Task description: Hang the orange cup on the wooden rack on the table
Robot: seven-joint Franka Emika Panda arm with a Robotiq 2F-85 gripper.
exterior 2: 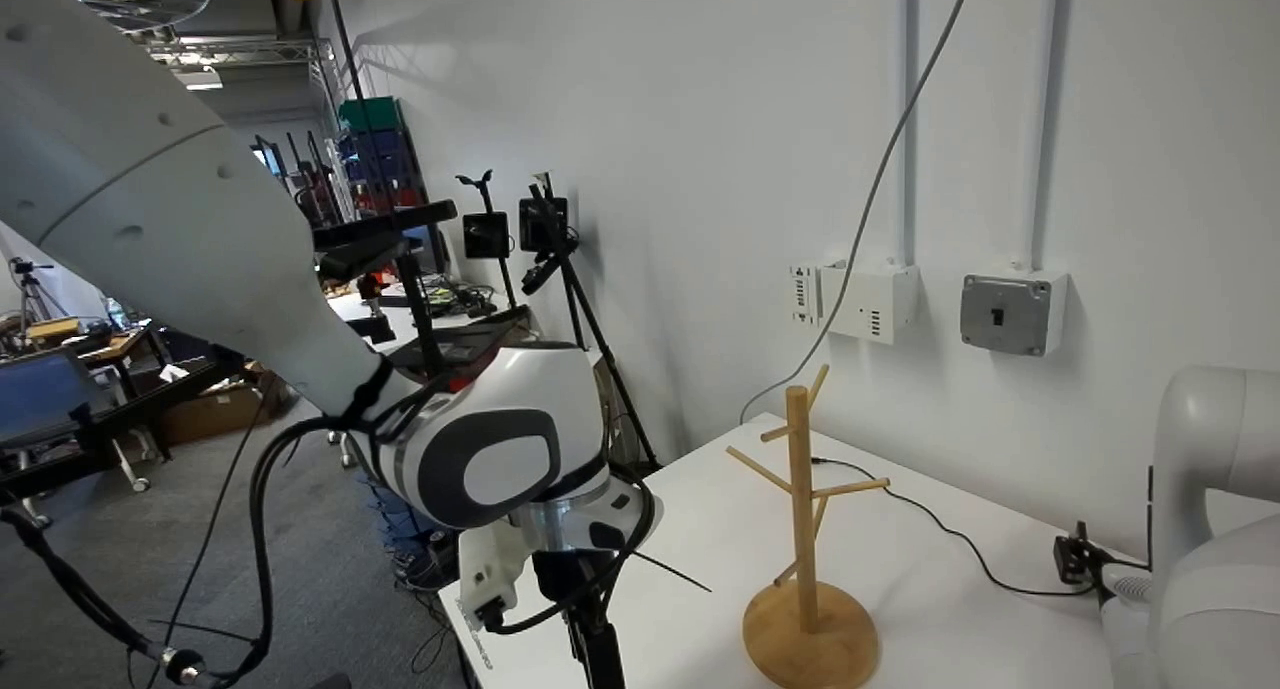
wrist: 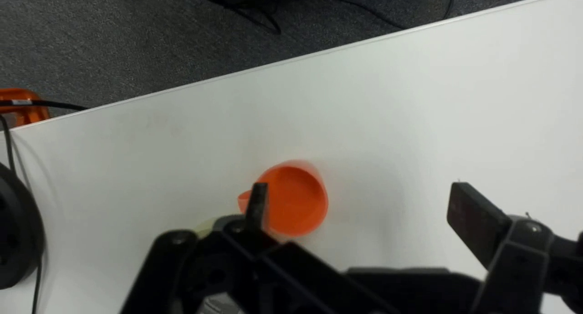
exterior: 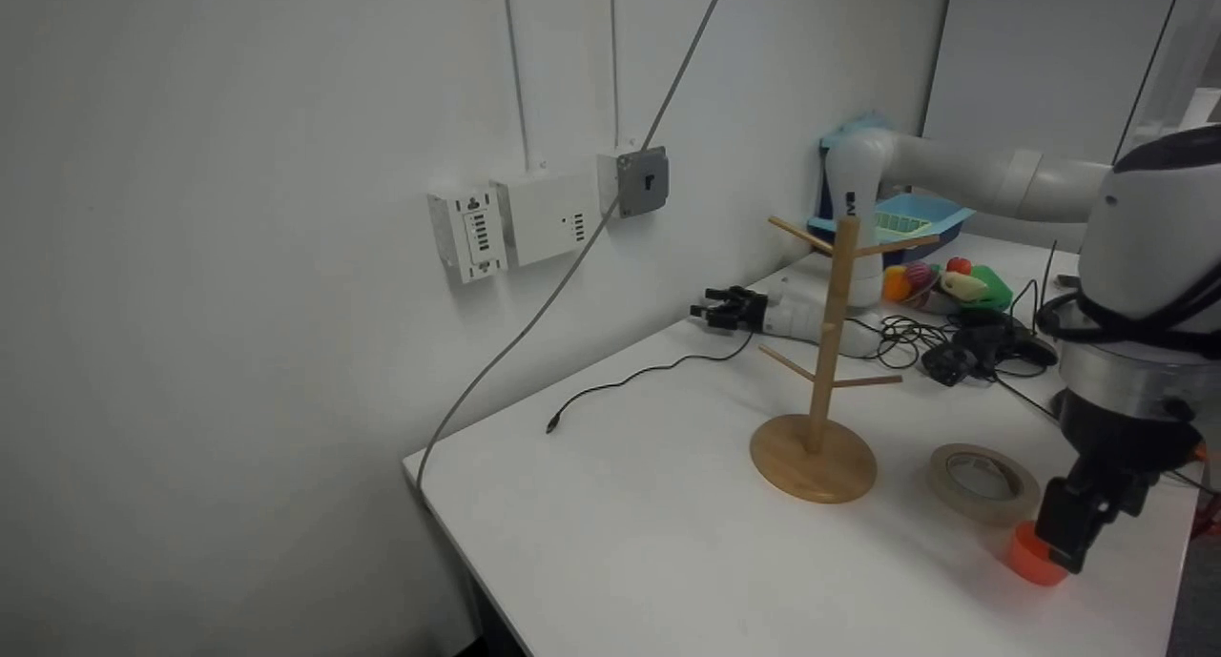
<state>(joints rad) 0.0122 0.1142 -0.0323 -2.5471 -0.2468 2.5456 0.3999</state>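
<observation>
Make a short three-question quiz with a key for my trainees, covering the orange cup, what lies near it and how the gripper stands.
1. Multiple choice: in an exterior view, which of these lies nearest the orange cup?
A) the blue crate
B) the tape roll
C) the tangled black cables

2. True or false: the orange cup is hanging up.

3. Short answer: in the wrist view, is the gripper open or shut?

Key:
1. B.
2. False: it rests on the table, apart from the wooden rack.
3. Open, with its jaws wide apart.
</observation>
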